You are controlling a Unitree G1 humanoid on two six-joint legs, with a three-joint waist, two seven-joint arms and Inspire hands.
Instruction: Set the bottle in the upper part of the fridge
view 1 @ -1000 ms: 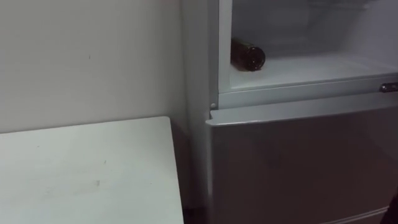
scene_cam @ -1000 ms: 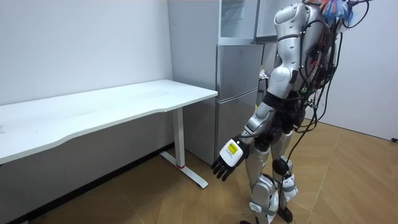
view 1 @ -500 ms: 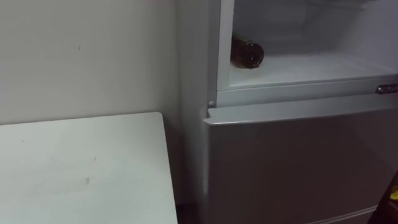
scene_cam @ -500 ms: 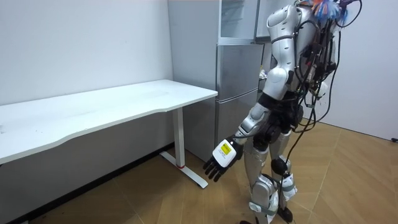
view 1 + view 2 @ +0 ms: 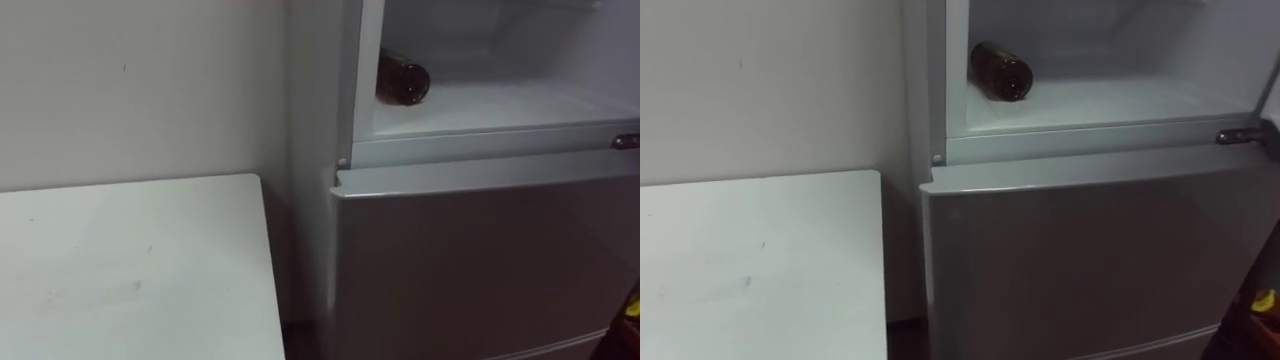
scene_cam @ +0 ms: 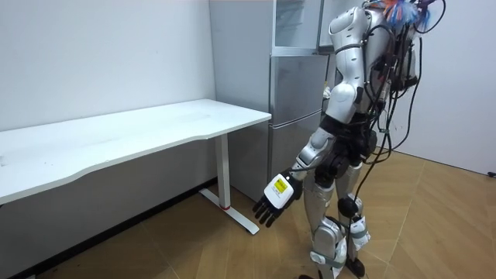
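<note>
A dark brown bottle [image 5: 402, 80] lies on its side on the white shelf [image 5: 500, 108] of the open upper fridge compartment, at the shelf's left end, base toward me. No hand touches it. In the room view I stand close before the grey fridge [image 6: 294, 101]. My left hand [image 6: 275, 200] hangs low at knee height, fingers relaxed and holding nothing. A sliver of my right hand [image 5: 1265, 301] shows at the lower right edge of the right eye view.
The shut lower fridge door [image 5: 480, 260] is below the compartment, with a metal hinge [image 5: 625, 141] at its upper right. A white table [image 5: 130, 270] stands against the wall to the fridge's left, with a narrow gap between them.
The bottle has stayed where it was. My left hand has swung a little forward toward the table. The eye view has shifted slightly.
</note>
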